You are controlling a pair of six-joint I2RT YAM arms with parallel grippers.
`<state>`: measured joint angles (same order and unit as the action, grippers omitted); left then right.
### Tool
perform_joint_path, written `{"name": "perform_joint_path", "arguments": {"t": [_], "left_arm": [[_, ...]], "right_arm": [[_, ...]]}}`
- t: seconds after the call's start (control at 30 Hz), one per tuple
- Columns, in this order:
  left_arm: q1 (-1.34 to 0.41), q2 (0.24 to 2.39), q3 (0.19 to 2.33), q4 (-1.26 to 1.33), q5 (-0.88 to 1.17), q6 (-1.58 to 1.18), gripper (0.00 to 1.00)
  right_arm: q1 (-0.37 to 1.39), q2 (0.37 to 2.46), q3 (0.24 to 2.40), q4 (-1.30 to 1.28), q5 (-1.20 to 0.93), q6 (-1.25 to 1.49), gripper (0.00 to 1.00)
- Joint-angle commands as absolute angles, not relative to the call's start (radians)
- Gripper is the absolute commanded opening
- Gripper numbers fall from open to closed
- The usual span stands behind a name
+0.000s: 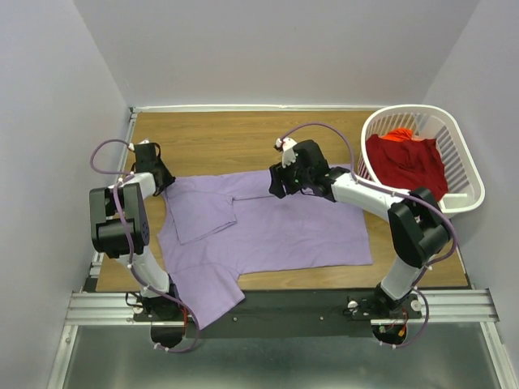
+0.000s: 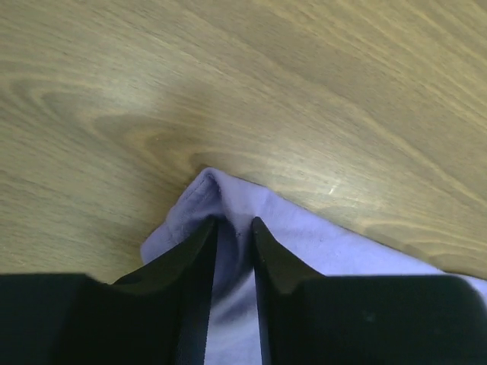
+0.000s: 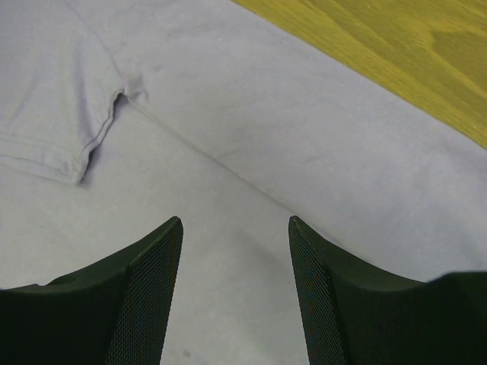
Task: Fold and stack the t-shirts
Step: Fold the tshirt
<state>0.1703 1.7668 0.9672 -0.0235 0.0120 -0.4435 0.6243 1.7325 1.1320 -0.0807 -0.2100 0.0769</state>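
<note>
A lavender t-shirt [image 1: 284,231] lies spread flat on the wooden table [image 1: 243,138], with one sleeve [image 1: 203,211] folded inward over its body. My left gripper [image 1: 162,180] is at the shirt's far left corner. In the left wrist view its jaws [image 2: 234,220] are shut on a pinch of the lavender cloth [image 2: 319,236]. My right gripper [image 1: 278,185] hovers at the shirt's far edge near the middle. In the right wrist view it [image 3: 236,220] is open and empty just above the cloth [image 3: 228,114], with the sleeve hem [image 3: 46,99] at the left. A deep red t-shirt [image 1: 409,162] lies crumpled in the basket.
A white slatted laundry basket [image 1: 462,198] stands at the table's far right. The lavender shirt's near left part [image 1: 207,300] hangs over the front edge onto the metal rail. Grey walls close in the table at the back and both sides.
</note>
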Motion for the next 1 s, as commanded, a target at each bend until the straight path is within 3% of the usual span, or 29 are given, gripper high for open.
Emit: {"name": "perform_joint_path", "arguments": {"t": [0.0, 0.07, 0.17, 0.43, 0.5, 0.53, 0.63, 0.67, 0.73, 0.97], "left_arm": [[0.179, 1.79, 1.011, -0.054, -0.055, -0.422, 0.22], [0.193, 1.795, 1.034, -0.074, -0.089, -0.413, 0.09], [0.219, 1.812, 1.084, -0.1, -0.21, -0.384, 0.0], [0.222, 1.933, 1.287, -0.137, -0.408, -0.301, 0.0], [0.224, 1.96, 1.343, -0.14, -0.426, -0.282, 0.06], [0.224, 1.982, 1.36, -0.146, -0.431, -0.276, 0.18], [0.222, 1.991, 1.399, -0.146, -0.417, -0.275, 0.38], [0.222, 1.985, 1.402, -0.144, -0.41, -0.278, 0.51], [0.221, 1.959, 1.399, -0.144, -0.396, -0.287, 0.62], [0.149, 1.744, 1.312, -0.152, -0.388, -0.307, 0.68]], "right_arm": [[0.614, 1.71, 1.118, -0.087, -0.183, 0.058, 0.65], [0.609, 1.712, 1.12, -0.089, -0.166, 0.055, 0.65], [0.609, 1.727, 1.124, -0.091, -0.114, 0.041, 0.65], [0.606, 1.796, 1.196, -0.107, 0.103, -0.02, 0.65], [0.603, 1.841, 1.224, -0.11, 0.193, -0.04, 0.65], [0.598, 1.854, 1.253, -0.112, 0.224, -0.047, 0.65], [0.584, 1.9, 1.29, -0.115, 0.333, -0.069, 0.65], [0.577, 1.91, 1.31, -0.117, 0.347, -0.072, 0.64], [0.557, 1.919, 1.322, -0.12, 0.376, -0.087, 0.64], [0.508, 1.922, 1.322, -0.13, 0.42, -0.077, 0.61]]}}
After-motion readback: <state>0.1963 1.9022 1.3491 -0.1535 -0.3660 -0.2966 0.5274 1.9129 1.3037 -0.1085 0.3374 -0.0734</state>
